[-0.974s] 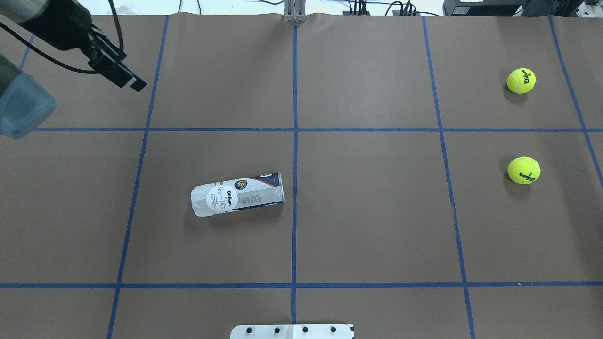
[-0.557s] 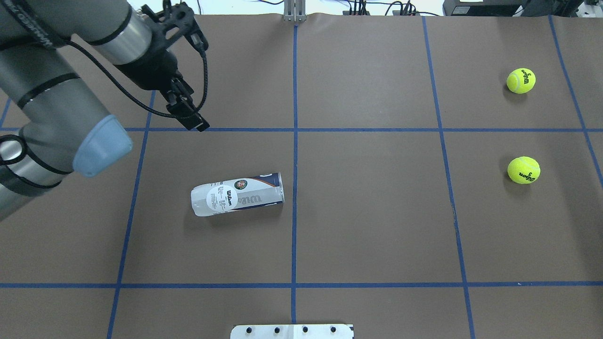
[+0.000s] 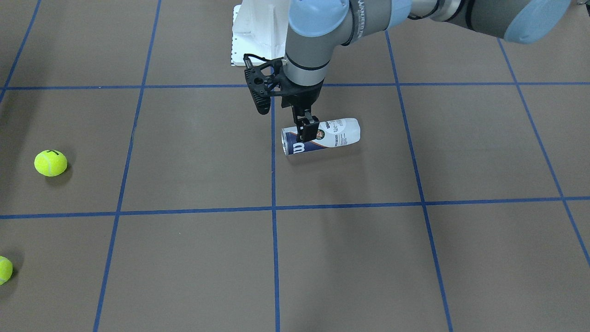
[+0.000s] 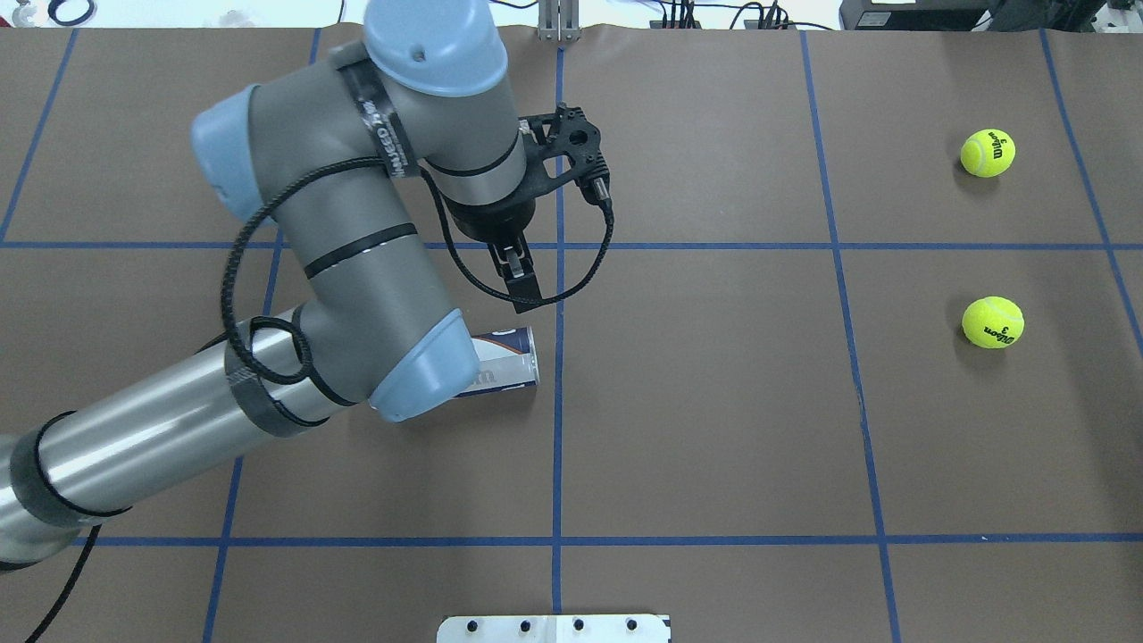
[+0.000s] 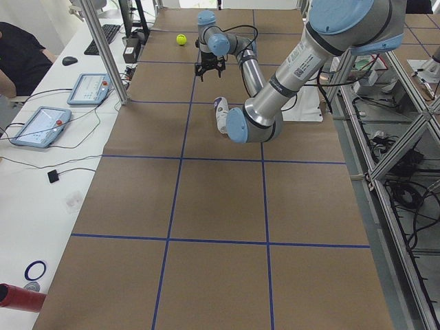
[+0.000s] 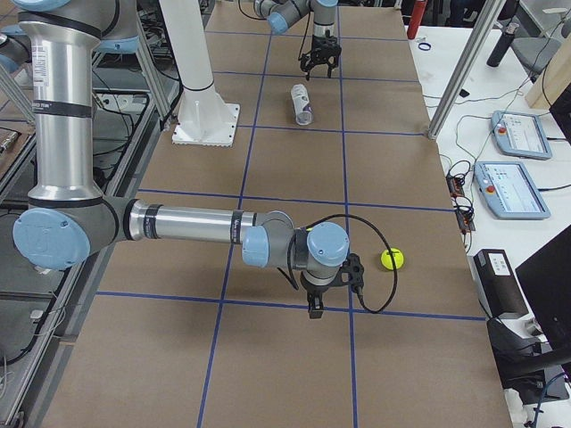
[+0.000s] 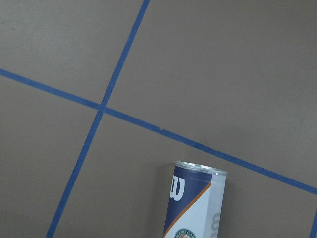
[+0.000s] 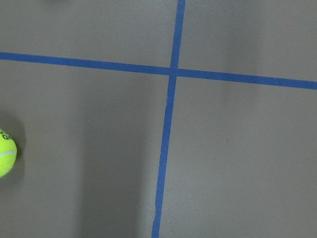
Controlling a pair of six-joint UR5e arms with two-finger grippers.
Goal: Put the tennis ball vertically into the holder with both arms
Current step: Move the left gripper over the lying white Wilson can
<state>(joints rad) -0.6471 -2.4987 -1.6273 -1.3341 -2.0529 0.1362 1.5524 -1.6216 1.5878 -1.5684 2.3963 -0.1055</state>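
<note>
**Front-facing view:** the left gripper (image 3: 308, 130) hangs over the rimmed end of the can (image 3: 332, 133). The can lies on its side near the middle of the worktop (image 3: 415, 258). The jaws are parted. The label shows a white "W" on navy and a round emblem. A tennis ball (image 3: 50, 163) and a second ball (image 3: 2, 269) lie well apart from the can, toward the worktop's end on the robot's right.

**Overhead view:** the left arm (image 4: 339, 268) hides most of the can, and only its navy end shows. Both balls read "Wilson 3".

**Right-side view:** the right gripper (image 6: 314, 308) points down near one ball without touching it. Its state cannot be told.

**Left wrist view:** the can's rim and the "W" show.

**Right wrist view:** a ball shows, but no fingers.

**Step in hand:** this looks like the reach for the can. The next move likely calls for gripping across the can's body and standing it upright, mouth up, while the right gripper takes a ball.
</note>
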